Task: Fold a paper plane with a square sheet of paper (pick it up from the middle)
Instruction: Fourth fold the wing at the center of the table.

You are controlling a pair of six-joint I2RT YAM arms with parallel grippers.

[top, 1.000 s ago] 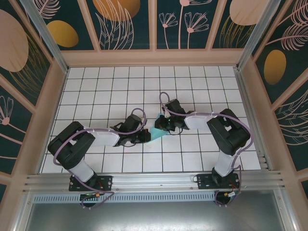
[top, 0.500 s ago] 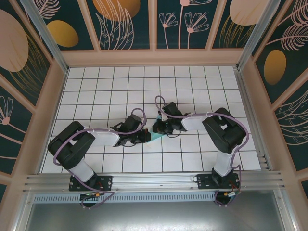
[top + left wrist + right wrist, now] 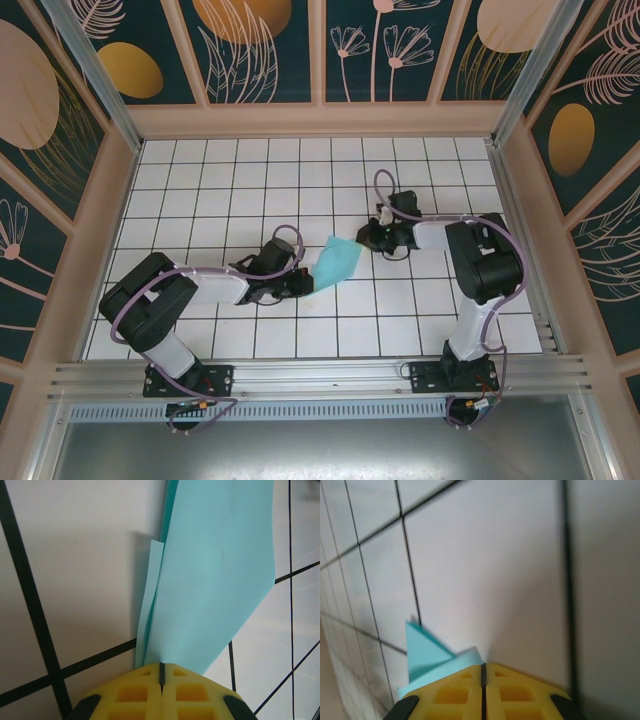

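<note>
The sheet of paper, light blue and folded into a long pointed shape, lies slanted at the middle of the white grid table. My left gripper is shut on its near-left end. In the left wrist view the paper fans out from the closed yellow jaws of that gripper, with a narrow inner layer showing along its left edge. My right gripper is shut at the paper's far-right tip. In the right wrist view the paper runs behind the left finger up to this gripper's seam. Whether that tip is pinched I cannot tell.
Tan walls with patterned panels enclose the gridded table on three sides. An aluminium rail crosses the near edge by the arm bases. Open tiles lie behind and to both sides of the paper.
My right gripper has slid up and to the right along the paper, from over its middle to its far tip, uncovering most of it. The left gripper has stayed shut in place.
</note>
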